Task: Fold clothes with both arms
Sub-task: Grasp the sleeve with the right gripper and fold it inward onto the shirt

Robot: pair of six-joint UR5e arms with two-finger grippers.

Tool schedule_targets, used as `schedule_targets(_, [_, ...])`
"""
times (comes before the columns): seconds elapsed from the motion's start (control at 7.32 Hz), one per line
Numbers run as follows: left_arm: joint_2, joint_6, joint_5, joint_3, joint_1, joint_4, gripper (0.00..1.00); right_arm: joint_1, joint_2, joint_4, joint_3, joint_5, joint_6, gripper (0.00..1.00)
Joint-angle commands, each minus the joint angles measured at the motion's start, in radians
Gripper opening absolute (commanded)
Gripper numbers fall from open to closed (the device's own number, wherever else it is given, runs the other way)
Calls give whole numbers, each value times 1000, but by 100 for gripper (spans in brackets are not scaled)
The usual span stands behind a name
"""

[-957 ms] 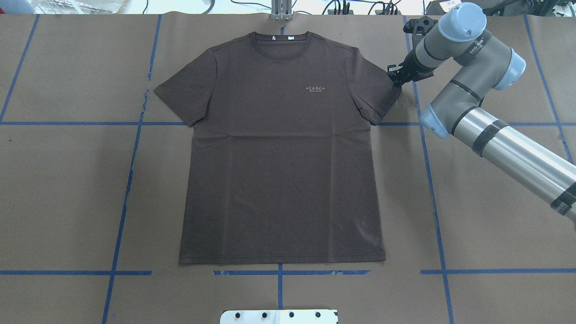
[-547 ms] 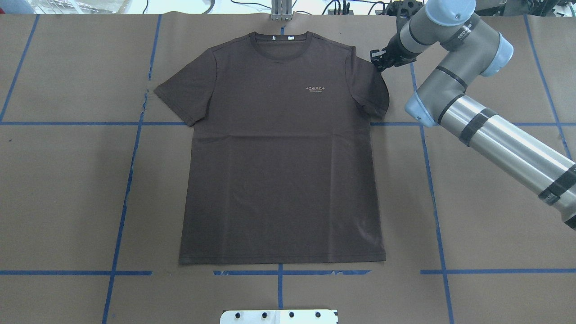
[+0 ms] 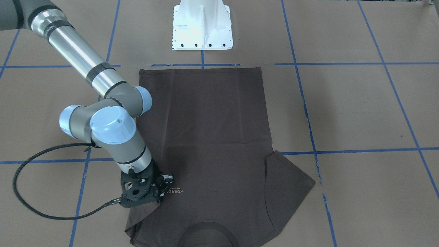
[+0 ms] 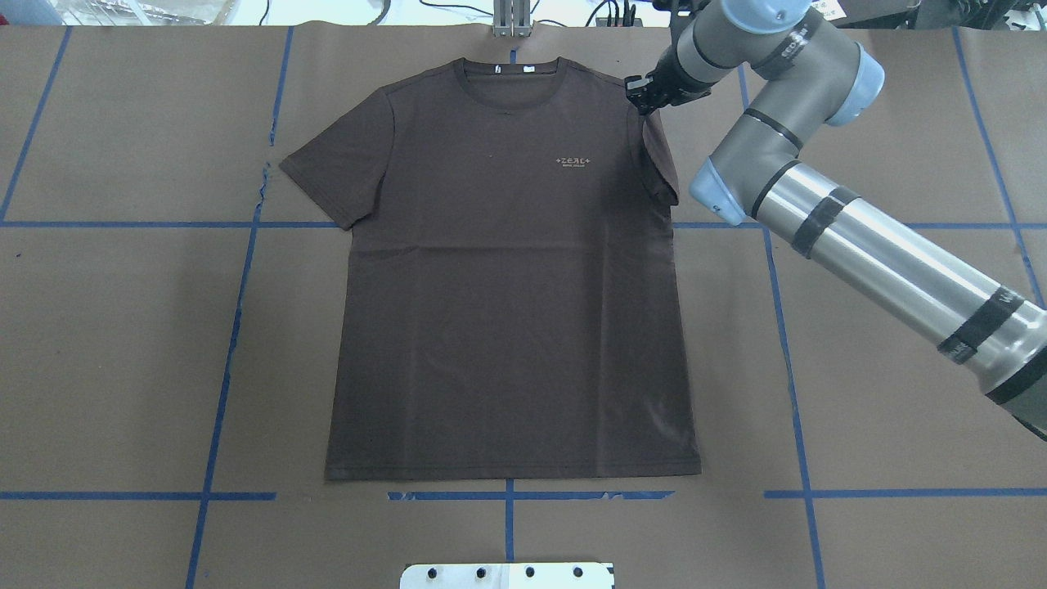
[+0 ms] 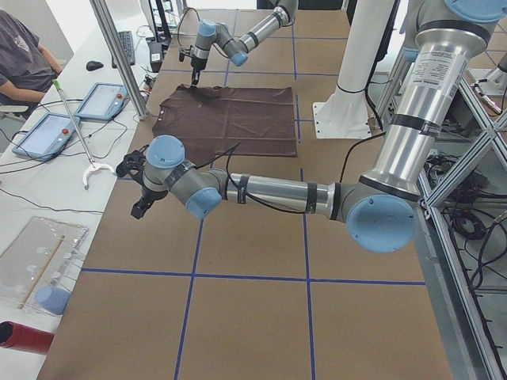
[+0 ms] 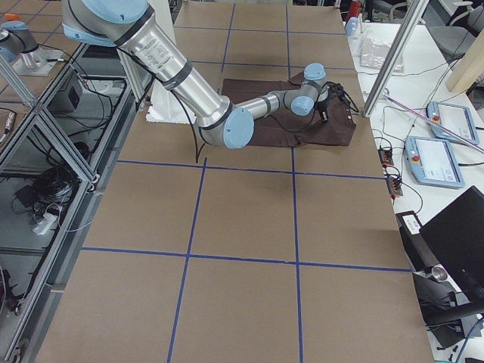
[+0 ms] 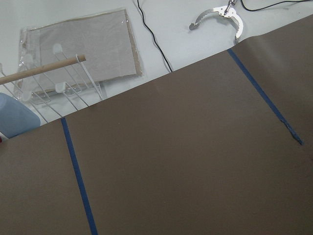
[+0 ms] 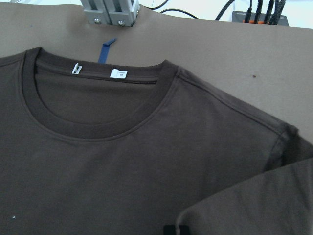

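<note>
The dark brown T-shirt [image 4: 507, 311] lies flat, face up, on the brown paper, collar at the far edge. It also shows in the front view [image 3: 212, 130]. My right gripper [image 4: 644, 92] is shut on the shirt's right sleeve and holds it lifted over the right shoulder, so the sleeve folds inward. In the front view the right gripper [image 3: 160, 192] has fabric hanging from it. The right wrist view shows the collar [image 8: 98, 132] and the raised sleeve edge [image 8: 254, 196]. My left gripper [image 5: 139, 206] hovers far from the shirt; it is open.
The white robot base [image 3: 202, 31] stands near the hem. Blue tape lines [image 4: 237, 327] cross the paper. A metal bracket [image 4: 511, 20] sits at the far edge behind the collar. Tablets [image 5: 87, 103] and a seated person [image 5: 24, 55] are beyond the table.
My right gripper has moved left and toward the far edge with the sleeve. The sleeve has swung from spread out to folded in over the shoulder.
</note>
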Motion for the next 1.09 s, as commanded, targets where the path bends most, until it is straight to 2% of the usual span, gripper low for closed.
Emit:
schedule_targets(0.0, [-2, -9, 0, 0, 0, 0, 99, -54, 20, -3, -25, -95, 11, 68])
schedule_targets(0.14, [-6, -25, 0, 2, 1, -4, 99, -55, 16, -1, -22, -95, 40, 100])
schedule_targets(0.41, [-41, -65, 2, 17, 28, -4, 99, -43, 19, -1, -18, -57, 121, 100])
schedule_targets(0.55, [-92, -132, 11, 31, 109, 4, 98, -13, 17, -4, 1, 19, 151, 100])
schedule_targets(0.68, [-124, -247, 32, 37, 146, -7, 99, 45, -3, -70, 65, 169, 151, 100])
schedule_targets(0.82, [-149, -386, 72, 25, 211, -53, 99, 93, -67, -231, 231, 260, 131, 100])
schedule_targets(0.96, [-152, -556, 200, -6, 310, -76, 99, 121, -155, -344, 387, 296, 114, 100])
